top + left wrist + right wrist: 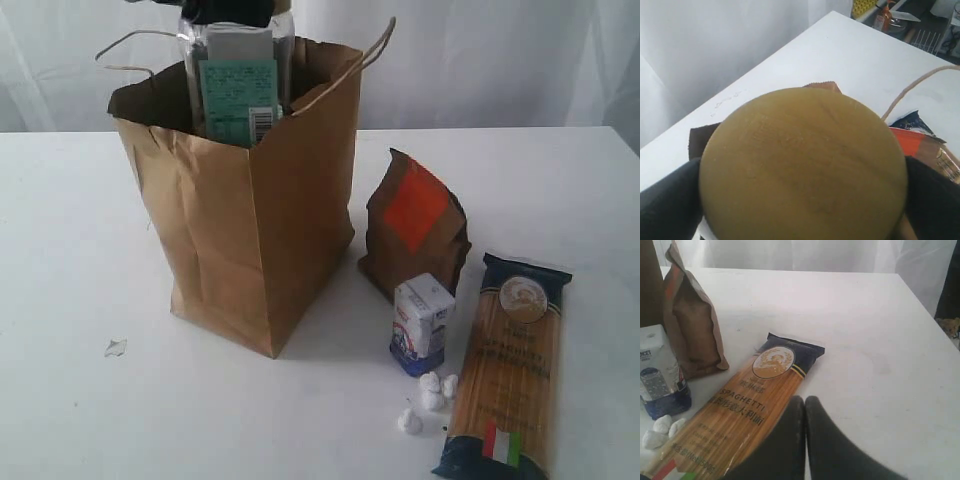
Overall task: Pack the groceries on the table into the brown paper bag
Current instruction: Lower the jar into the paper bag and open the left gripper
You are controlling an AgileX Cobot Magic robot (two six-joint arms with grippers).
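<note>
The brown paper bag [250, 230] stands upright on the white table [70, 250]. My left gripper [228, 8] is shut on the tan-lidded clear jar [238, 85], which hangs upright in the bag's mouth, its lower part behind the rim. The tan lid [802, 165] fills the left wrist view between black fingers [670, 205]. Right of the bag stand the brown pouch [415, 225] and the white-blue carton [422, 322]. The spaghetti pack [510, 365] lies flat. My right gripper [805, 402] is shut and empty, over the pack's edge [750, 405]. No can or bottle shows.
Several small white lumps [430, 395] lie between the carton and the spaghetti pack. A small pale scrap [115, 347] lies left of the bag. A white curtain hangs behind the table. The table's right edge [920, 295] is well away from the spaghetti.
</note>
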